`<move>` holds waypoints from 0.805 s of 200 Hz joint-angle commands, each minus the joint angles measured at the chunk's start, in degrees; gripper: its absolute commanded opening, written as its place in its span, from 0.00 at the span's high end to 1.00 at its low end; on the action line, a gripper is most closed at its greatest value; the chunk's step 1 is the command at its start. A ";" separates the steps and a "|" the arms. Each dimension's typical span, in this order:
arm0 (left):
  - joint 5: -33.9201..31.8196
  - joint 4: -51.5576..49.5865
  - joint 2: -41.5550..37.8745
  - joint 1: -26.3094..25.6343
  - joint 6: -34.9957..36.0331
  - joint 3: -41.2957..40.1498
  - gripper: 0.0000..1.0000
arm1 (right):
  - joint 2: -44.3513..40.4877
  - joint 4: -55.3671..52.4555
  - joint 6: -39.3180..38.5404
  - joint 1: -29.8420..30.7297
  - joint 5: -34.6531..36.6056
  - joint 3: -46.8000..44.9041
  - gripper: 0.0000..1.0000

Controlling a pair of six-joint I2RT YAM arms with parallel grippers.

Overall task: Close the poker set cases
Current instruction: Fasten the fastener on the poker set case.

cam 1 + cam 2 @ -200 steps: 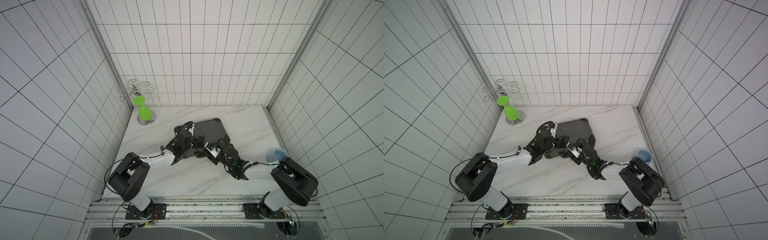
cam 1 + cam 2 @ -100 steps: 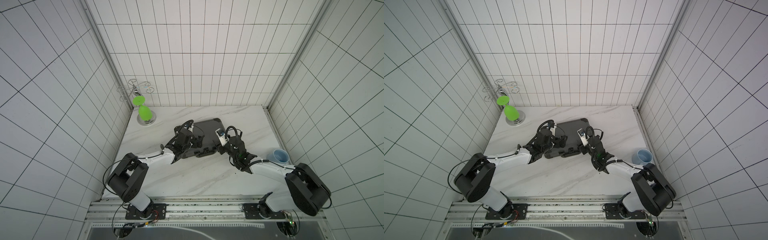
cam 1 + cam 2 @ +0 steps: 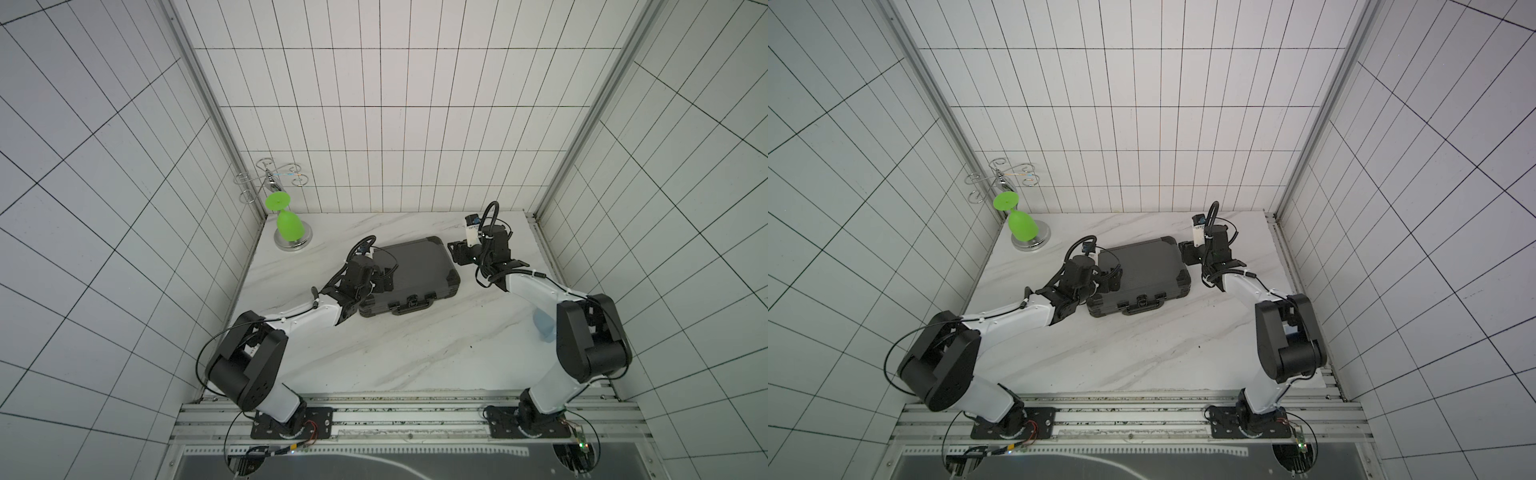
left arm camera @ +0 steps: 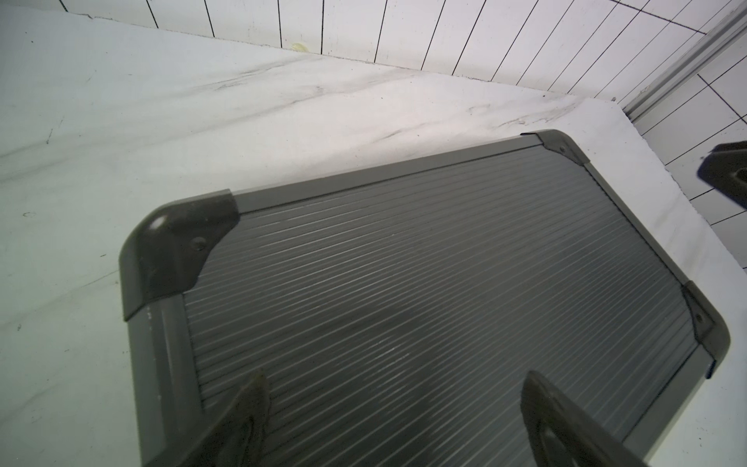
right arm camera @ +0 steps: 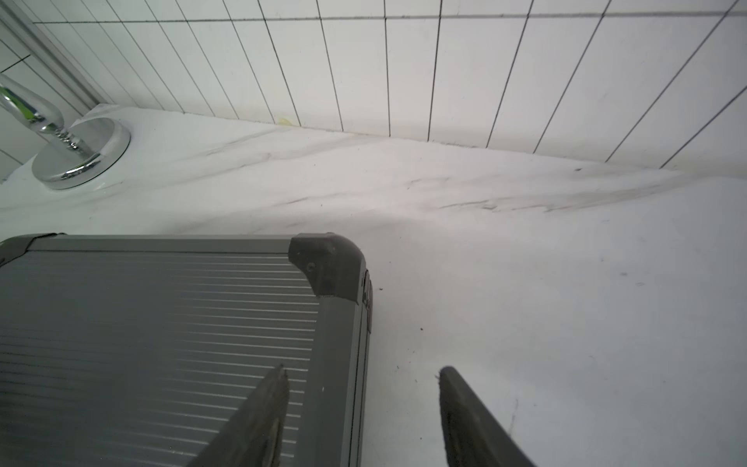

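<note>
The poker set case (image 3: 419,270) (image 3: 1142,270) lies flat on the marble table, a dark grey ribbed briefcase with its lid down. Its black handle and latches (image 3: 409,305) face the front. My left gripper (image 3: 384,278) (image 4: 396,380) hovers open over the left part of the ribbed lid (image 4: 404,283) with nothing between its fingers. At the case's far right corner my right gripper (image 3: 457,253) (image 5: 364,372) stands open. One of its fingers is over the lid (image 5: 161,323) and one over the bare table, holding nothing. The chips are hidden.
A green wine glass (image 3: 289,224) hangs upside down on a chrome rack with a round base (image 3: 293,242) (image 5: 81,155) at the back left. A light blue cup (image 3: 544,328) shows partly behind my right arm. Tiled walls enclose the table on three sides.
My right arm has swung from the case's front edge out to its far right corner. The left arm has barely moved and its gripper stays open.
</note>
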 commanded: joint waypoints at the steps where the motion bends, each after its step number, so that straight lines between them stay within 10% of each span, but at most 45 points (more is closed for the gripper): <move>1: -0.84 -2.98 -1.02 0.52 -1.50 -1.75 0.02 | 2.29 -3.66 3.36 -0.73 -9.14 6.26 0.42; 84: 0.08 -2.80 -1.66 2.44 -1.24 -2.56 0.03 | 5.76 -2.45 6.60 -1.13 -15.10 1.79 0.68; 161: 0.39 -3.23 -1.58 4.29 -0.27 -2.40 0.03 | 5.76 1.92 8.95 1.48 -19.65 -7.01 0.69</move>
